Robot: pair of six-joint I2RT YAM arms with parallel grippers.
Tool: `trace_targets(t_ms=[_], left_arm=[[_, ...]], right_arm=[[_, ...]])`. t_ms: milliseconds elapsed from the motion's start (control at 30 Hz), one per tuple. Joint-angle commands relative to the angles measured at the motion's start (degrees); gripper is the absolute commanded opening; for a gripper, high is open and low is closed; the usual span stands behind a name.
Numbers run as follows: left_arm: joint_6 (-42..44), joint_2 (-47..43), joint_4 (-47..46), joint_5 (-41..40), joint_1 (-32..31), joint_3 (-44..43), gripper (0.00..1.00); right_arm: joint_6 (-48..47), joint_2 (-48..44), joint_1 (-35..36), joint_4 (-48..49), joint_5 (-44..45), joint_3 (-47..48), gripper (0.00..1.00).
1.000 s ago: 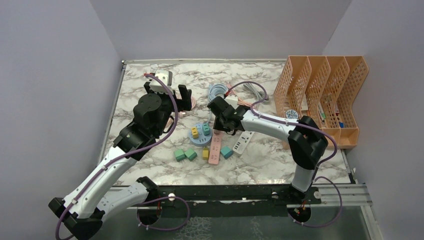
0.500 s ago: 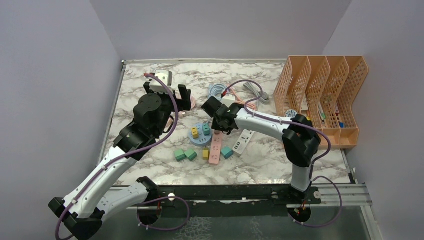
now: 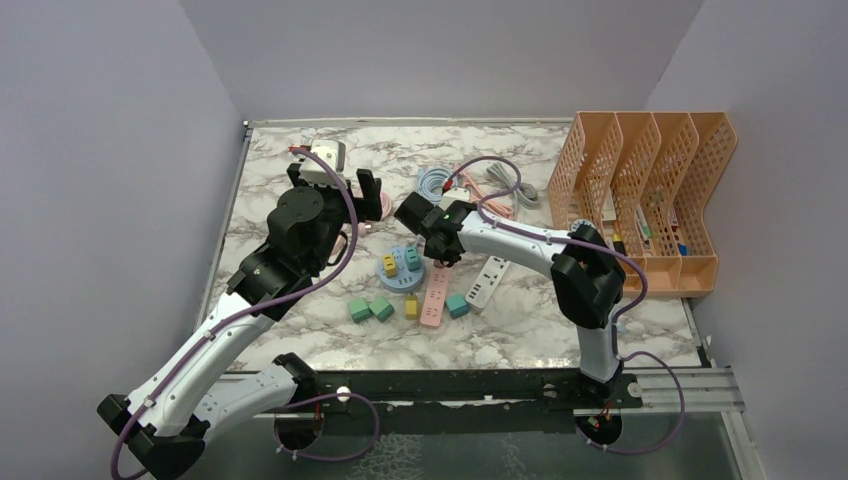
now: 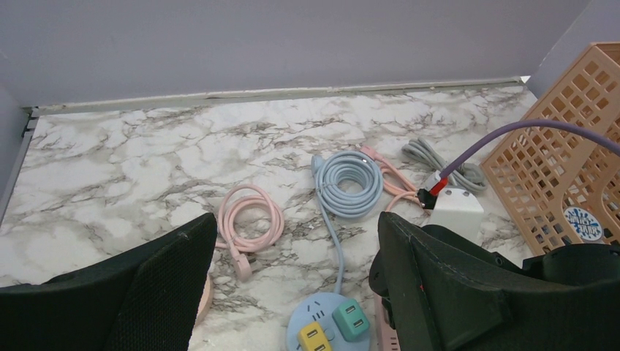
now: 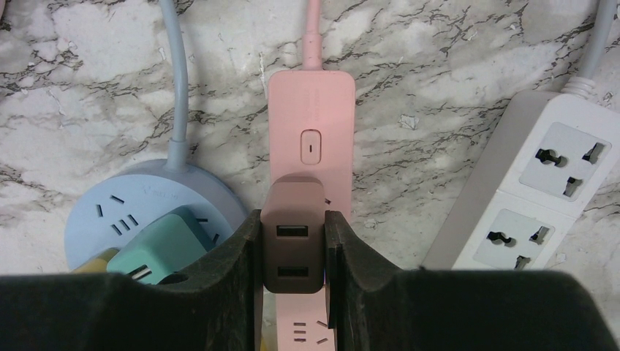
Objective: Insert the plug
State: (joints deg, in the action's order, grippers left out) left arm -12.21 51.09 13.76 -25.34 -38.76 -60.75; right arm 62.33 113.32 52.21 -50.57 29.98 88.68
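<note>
Currently your brown plug (image 5: 293, 234) is clamped between the nearly closed fingers of the right gripper (image 5: 292, 219), over the pink power strip (image 5: 312, 110) near the middle of the tabletop (image 3: 290, 330); you cannot tell whether its prongs are seated. Just left of that strip sits the round blue socket (image 5: 124, 212) carrying a teal adapter (image 5: 164, 252), and the white power strip (image 5: 541, 190) lies to its right. Your left gripper (image 4: 296, 241) hangs wide open and empty toward the tabletop's far edge, near the pink coiled cable (image 4: 252, 219).

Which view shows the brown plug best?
Right wrist: brown plug clamped in the right gripper, over the pink power strip. Top external hides it beneath the gripper; left wrist misses it.
</note>
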Motion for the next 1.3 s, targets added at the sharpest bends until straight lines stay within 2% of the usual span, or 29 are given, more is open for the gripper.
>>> trace_targets(t_ms=[0,233,567,733,967,1100,1267], left_arm=[[0.8,-0.2,-1.2,-1.9,-0.3,-1.6,0.83],[1.0,-0.2,-1.3,-2.1,-0.4,-1.2,0.83],[2.1,0.1,-1.9,-3.0,-0.3,-1.2,0.83],[2.5,0.5,-2.1,-3.2,-0.4,-1.3,0.83],[2.9,0.6,-1.9,-3.7,-0.3,-1.5,0.83],[3.1,0.8,-2.0,-3.8,-0.3,-1.6,0.84],[3.4,1.4,-2.0,-3.8,-0.3,-2.3,0.84]], right_arm=[[-1.6,4.9,-0.9,-4.2,2.6,-2.6,0.01],[-1.1,8.1,-0.9,-3.3,0.7,-4.5,0.01],[0.5,12.5,-0.5,0.8,4.2,-11.6,0.01],[0.6,13.8,0.5,3.4,0.8,-12.1,0.01],[1.1,14.4,0.5,12.8,-9.3,-17.8,0.01],[2.0,15.0,0.5,10.9,-8.2,-16.4,0.01],[1.3,10.7,0.0,9.0,-5.1,-13.5,0.01]])
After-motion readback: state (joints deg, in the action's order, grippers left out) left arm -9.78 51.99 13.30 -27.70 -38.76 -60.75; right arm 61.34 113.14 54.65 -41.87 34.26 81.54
